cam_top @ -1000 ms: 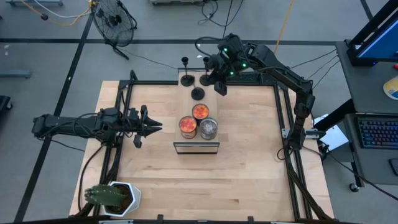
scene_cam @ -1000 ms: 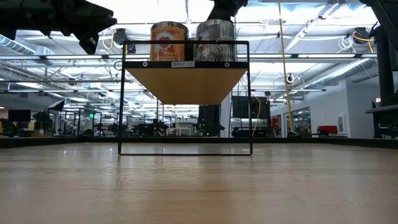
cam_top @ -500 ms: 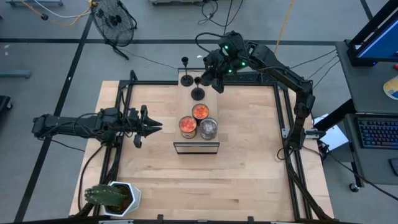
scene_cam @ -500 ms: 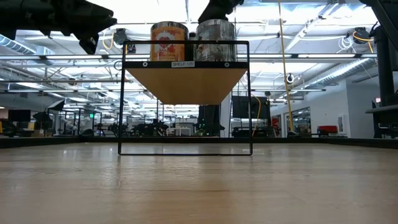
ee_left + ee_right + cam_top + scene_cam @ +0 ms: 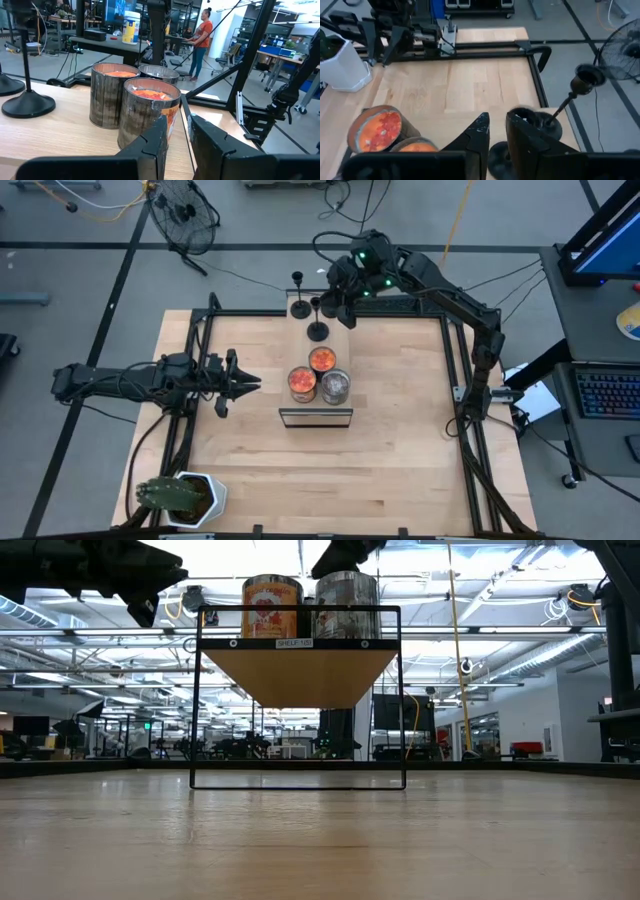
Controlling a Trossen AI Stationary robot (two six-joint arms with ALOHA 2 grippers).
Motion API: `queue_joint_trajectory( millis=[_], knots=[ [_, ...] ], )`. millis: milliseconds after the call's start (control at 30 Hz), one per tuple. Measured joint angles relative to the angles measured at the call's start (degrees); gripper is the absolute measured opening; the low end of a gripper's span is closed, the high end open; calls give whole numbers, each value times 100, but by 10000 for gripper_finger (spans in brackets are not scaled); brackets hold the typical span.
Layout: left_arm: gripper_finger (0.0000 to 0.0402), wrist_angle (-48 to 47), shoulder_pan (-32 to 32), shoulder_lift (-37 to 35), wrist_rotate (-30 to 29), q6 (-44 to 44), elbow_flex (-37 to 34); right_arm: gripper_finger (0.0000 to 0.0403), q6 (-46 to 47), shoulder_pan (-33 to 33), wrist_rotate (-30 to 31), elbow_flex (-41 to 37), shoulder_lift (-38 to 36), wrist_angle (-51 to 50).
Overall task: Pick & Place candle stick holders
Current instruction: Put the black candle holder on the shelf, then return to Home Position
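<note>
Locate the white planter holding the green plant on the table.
In the high view, the white planter sits at the table's near left corner, well apart from the jars, on the left gripper's side.

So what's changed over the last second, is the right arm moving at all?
Yes: the right pincer slid left along the table's far edge, from beside the candle stick holders to slightly closer beside them. It hasn't visibly taken one. The holders, the jars and the left pincer at the table's left side stayed put.
</note>
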Motion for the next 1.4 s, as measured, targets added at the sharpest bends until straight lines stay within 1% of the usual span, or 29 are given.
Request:
queue_joint_trajectory(
  millis=[533,767,833,867,1000,1033,1100,1200,1300,1400],
  knots=[
    [88,0,1,0,0,22,1,55,-146,-3,20,-5,221,21],
    [88,0,2,0,-39,23,0,55,-186,-11,28,-4,200,54],
    [88,0,1,0,-67,37,0,55,-326,-11,130,-4,204,38],
    [88,0,2,1,-77,30,0,55,-370,-11,297,-4,151,-15],
    [88,-4,0,0,-79,-46,0,54,-690,-20,1414,-2,-358,-615],
    [88,-6,0,2,-79,-48,0,54,-738,-73,1556,2,-505,-789],
    [88,-9,1,0,-81,-23,0,54,-756,-174,1559,-83,-760,-1013],
    [88,-20,1,1,-86,9,0,54,-690,-295,1522,-525,-1181,-983],
    [88,-20,1,2,-96,4,0,54,-594,-353,1546,-1203,-1736,-676],
    [88,-20,1,0,-96,-37,0,54,-496,-424,1561,-2091,-2370,-246]
  ],
)
